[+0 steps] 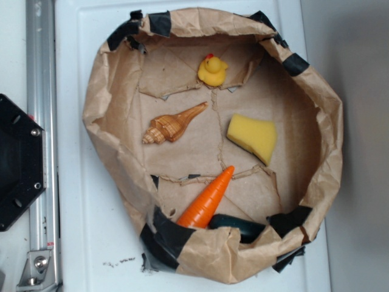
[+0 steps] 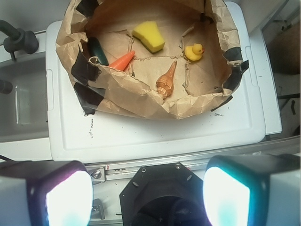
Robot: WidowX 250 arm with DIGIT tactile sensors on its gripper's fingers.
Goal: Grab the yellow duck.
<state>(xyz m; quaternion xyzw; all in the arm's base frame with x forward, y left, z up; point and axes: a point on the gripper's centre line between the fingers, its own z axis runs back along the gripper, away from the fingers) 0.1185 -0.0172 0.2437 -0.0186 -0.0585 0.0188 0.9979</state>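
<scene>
Nothing of the grab itself looks done yet. The small glossy yellow rubber duck with the red-orange beak (image 1: 212, 70) sits untouched on the floor of the crumpled brown paper basin edged with black tape (image 1: 106, 103), in the upper middle of the exterior frame, close under the basin's upper wall. In the wrist view the same duck shows at the upper right of centre, well apart from the hand (image 2: 148, 188), whose two fingers with their pale glowing pads (image 2: 68, 195) fill the lower corners of the frame, spread wide with nothing between them. The hand hangs back over the black hexagonal mount and the metal rail, outside the basin altogether, and does not show in the exterior view.

The duck stands clear of its neighbours: the striped tan spiral seashell (image 1: 173, 125) lies below and to its left, the matte yellow sponge wedge (image 1: 252, 137) below and to its right, and the orange plastic carrot (image 1: 208, 199) and a dark green object (image 1: 238, 225) rest near the basin's lower rim. The basin sits on a white surface (image 1: 79, 213).

So, by my reading, the whole task remains: travel over the paper wall, line the open fingers up on the duck, descend, close and lift. The basin's wall beside the duck may crowd one finger.
</scene>
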